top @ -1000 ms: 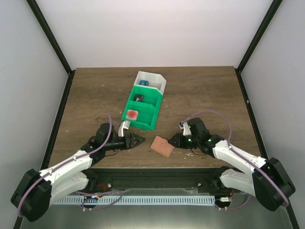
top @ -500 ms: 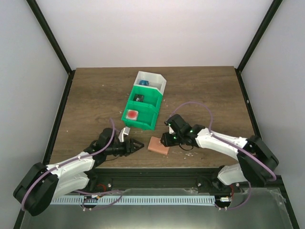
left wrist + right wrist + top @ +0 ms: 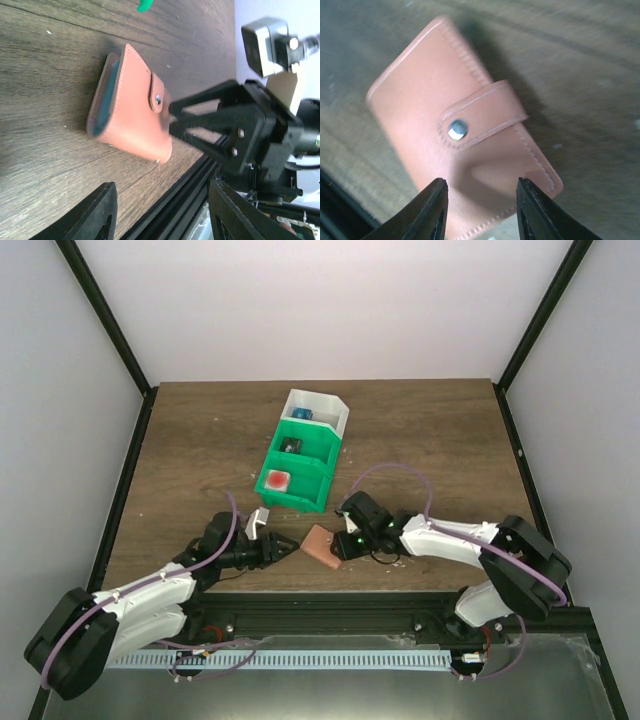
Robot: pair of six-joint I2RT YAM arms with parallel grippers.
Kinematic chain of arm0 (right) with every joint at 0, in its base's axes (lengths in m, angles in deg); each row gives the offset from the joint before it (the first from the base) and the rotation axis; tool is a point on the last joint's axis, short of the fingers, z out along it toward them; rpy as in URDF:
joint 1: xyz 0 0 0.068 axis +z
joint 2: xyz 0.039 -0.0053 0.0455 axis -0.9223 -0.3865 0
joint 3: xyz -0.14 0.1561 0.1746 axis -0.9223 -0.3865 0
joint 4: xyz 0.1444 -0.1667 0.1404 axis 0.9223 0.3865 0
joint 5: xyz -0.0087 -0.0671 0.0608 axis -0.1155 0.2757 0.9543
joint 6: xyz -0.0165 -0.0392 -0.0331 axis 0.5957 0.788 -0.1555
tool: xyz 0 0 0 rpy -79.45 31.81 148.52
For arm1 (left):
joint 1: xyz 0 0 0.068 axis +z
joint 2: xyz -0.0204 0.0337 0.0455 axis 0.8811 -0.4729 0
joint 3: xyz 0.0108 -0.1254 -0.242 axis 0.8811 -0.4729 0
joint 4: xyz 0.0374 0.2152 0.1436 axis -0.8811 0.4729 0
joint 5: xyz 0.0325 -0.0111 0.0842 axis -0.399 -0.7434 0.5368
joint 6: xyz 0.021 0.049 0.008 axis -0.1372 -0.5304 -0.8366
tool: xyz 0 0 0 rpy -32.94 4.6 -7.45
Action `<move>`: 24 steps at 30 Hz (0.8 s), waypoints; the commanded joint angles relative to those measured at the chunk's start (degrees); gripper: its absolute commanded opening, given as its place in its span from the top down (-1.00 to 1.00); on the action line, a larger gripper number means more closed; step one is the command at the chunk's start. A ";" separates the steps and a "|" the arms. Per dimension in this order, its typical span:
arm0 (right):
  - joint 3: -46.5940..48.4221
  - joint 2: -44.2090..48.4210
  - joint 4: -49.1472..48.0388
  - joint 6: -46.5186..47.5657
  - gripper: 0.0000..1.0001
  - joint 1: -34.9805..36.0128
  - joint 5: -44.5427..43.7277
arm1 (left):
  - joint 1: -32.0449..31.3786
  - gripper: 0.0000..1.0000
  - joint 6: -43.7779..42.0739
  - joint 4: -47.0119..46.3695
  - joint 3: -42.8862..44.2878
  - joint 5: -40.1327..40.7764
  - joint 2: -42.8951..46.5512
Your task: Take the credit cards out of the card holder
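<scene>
Your card holder sits near the near edge of the table, just near of the green-and-white bin and between your 2 grippers. In the left wrist view the card holder rests tilted on the wood, its strap snapped shut over the front. A blue-green inner layer shows along the far-left edge; you cannot tell whether that is a card.

Your left gripper hovers above the table just left of the card holder, touching nothing. Its jaws stand apart, with only wood and the table's rail between them in its own view.

Your right gripper meets the card holder from the right. From the left wrist camera its fingertips reach the edge beside the snap. In its own view the jaws are apart over the card holder's front face, and no clamp on it shows.
</scene>
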 commanded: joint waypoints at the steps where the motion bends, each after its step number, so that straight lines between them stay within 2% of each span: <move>1: -1.70 0.33 -2.27 -3.19 0.23 6.05 5.74 | -0.21 -0.04 -1.24 -0.08 0.02 1.20 -0.47; 5: 0.84 2.57 -0.01 -4.45 0.26 8.97 4.35 | -0.19 0.01 -1.46 0.45 0.41 1.30 -0.57; 8: 3.23 3.72 2.34 -3.46 0.27 9.05 -2.00 | -0.21 0.15 -1.39 -0.11 0.18 1.70 -0.91; 12: 8.69 0.48 5.86 -3.10 0.27 9.05 -9.26 | -0.20 0.30 -0.90 -3.57 -0.12 1.64 -3.35; 15: 12.45 -3.76 7.70 -4.86 0.28 9.06 -13.17 | -0.23 0.53 -0.42 -7.22 0.45 0.39 -6.06; 18: 14.98 -7.62 7.80 -6.08 0.29 9.06 -13.99 | -0.26 0.97 0.66 -11.17 0.23 0.01 -8.97; 24: 15.77 -10.89 6.99 -6.83 0.30 9.05 -14.58 | -0.47 1.00 4.57 -23.57 -1.09 -3.48 -16.54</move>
